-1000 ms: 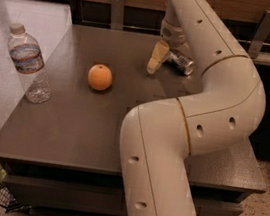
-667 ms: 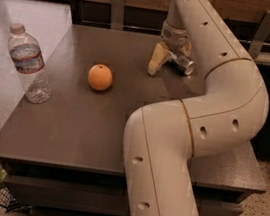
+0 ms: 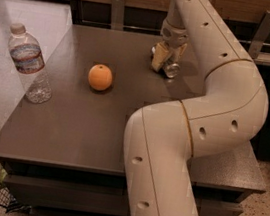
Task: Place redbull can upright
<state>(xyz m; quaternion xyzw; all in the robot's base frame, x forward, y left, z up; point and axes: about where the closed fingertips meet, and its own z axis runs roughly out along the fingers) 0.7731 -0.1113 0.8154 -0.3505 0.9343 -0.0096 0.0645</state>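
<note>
Since a second ago the arm's (image 3: 227,98) big elbow has drifted slightly rightward in the view, and the can (image 3: 171,70) has come from lying just right of the gripper (image 3: 166,64) to sitting in under it. Orange and bottle unchanged. Gripper is at the far side of the table (image 3: 85,138), reaching down from the wrist with its tips low over the tabletop. Its tan fingers (image 3: 158,59) stand on either side of the can and are closing but not yet pinching it. Can is not upright. Its shiny round end faces the camera and somewhat downward, close to the table surface, whether touching cannot be told. Its long axis runs from that end back and upward between the fingers, so it is tilted; most of the body is hidden behind the gripper. Orange (image 3: 100,77) sits on the table to the gripper's left in the view and nearer the camera, well apart from it. Water bottle (image 3: 29,64) stands upright farther left again, near the table's left edge, much farther from the gripper than the orange.
</note>
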